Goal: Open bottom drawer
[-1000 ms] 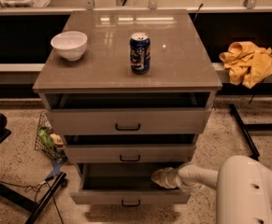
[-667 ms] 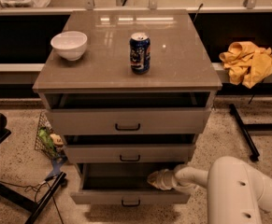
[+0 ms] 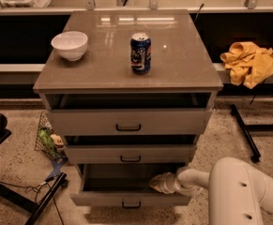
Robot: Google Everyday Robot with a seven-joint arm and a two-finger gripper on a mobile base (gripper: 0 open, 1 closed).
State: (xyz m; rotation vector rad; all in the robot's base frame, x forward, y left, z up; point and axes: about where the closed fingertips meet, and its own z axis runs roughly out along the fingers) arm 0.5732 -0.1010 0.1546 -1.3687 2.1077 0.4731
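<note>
The grey-beige cabinet point(image 3: 126, 74) has three drawers. The bottom drawer point(image 3: 126, 197) is pulled out farthest, and its plain inside point(image 3: 117, 177) and black bar handle point(image 3: 131, 204) show. My white arm point(image 3: 239, 191) comes in from the lower right. My gripper point(image 3: 158, 183) sits over the right part of the drawer's inside, just behind its front panel. The middle drawer point(image 3: 130, 153) and top drawer point(image 3: 129, 122) stand slightly out.
A white bowl point(image 3: 70, 45) and a blue soda can point(image 3: 140, 53) stand on the cabinet top. A yellow cloth point(image 3: 249, 62) lies on a ledge at right. A wire basket with items point(image 3: 49, 139) sits left of the cabinet, a black stand base point(image 3: 246, 130) at right.
My gripper has shifted a little left inside the bottom drawer, and the arm fills more of the lower right corner. The drawer stands about as far out as before.
</note>
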